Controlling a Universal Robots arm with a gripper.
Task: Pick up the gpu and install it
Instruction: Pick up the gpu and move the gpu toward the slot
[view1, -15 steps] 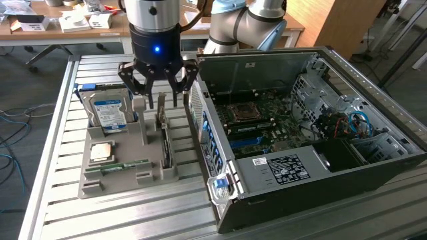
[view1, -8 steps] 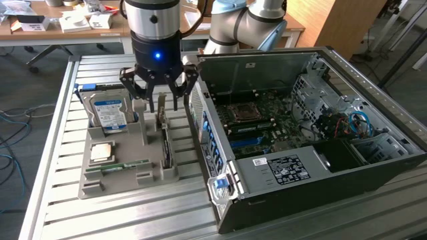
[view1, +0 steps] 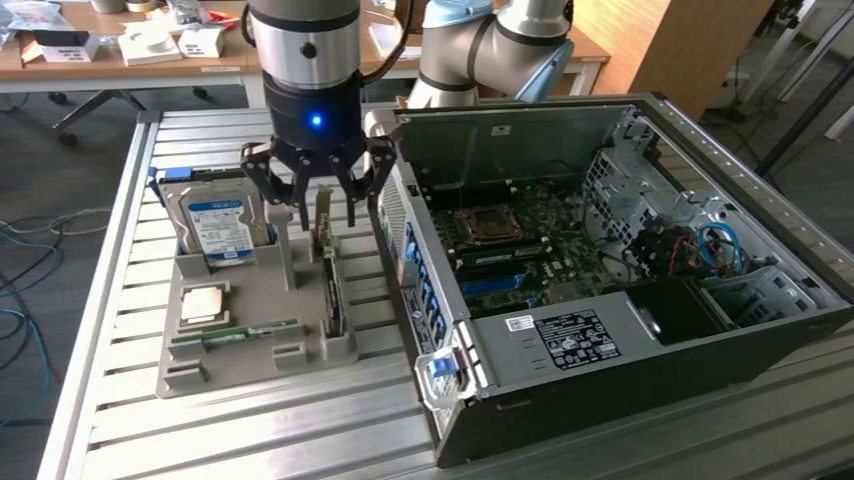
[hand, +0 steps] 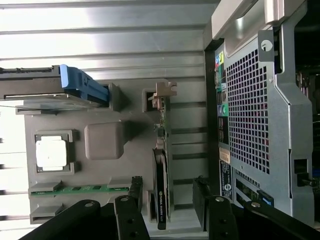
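Gripper (view1: 324, 212) is positioned over the gpu (view1: 331, 290), fingers spread apart. The gpu is seated edgewise in a gray tray (view1: 238, 362).

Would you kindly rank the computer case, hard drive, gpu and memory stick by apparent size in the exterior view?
1. computer case
2. hard drive
3-4. gpu and memory stick: both thin strips, the gpu seen edge-on, so too close to rank.

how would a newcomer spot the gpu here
Beside the open computer case, on the exterior view's left, sits a grey tray. The gpu stands on edge in the tray's slot nearest the case. Unlike the silver hard drive and green memory stick, it is a thin dark card with a pale bracket.
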